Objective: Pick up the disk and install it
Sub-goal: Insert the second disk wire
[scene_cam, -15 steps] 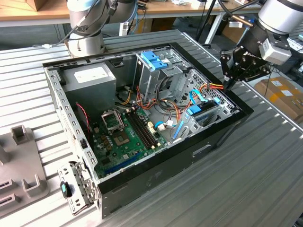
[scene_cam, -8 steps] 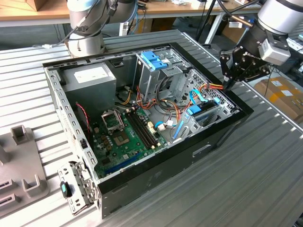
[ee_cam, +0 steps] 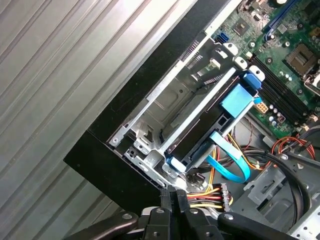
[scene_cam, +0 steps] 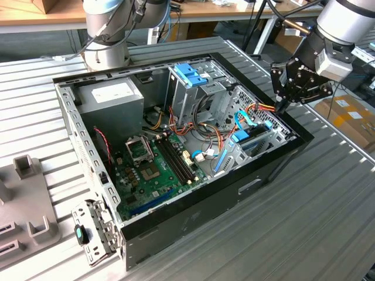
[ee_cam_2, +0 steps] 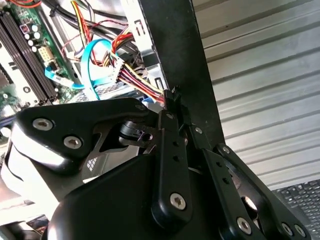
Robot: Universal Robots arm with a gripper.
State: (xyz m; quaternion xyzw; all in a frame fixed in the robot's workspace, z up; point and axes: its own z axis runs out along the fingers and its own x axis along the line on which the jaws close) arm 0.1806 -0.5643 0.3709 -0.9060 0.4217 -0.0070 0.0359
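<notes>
Black gripper [ee_cam_2: 172, 97] fingers [ee_cam: 172, 200] are nearly together, holding a bundle of coloured cables, just above the computer case [scene_cam: 258, 175] edge, near the disk [ee_cam: 200, 135] sitting in its bay.

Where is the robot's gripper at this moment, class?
In the exterior view, the gripper hangs at the exterior view's right, fingertips nearly together over the computer case's right corner, holding the bundle of coloured cables.

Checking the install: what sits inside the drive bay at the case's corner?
In the first wrist view the bay holds the disk on edge, blue rails showing and a blue cable running to its end. Its label and connectors are hidden.
</notes>
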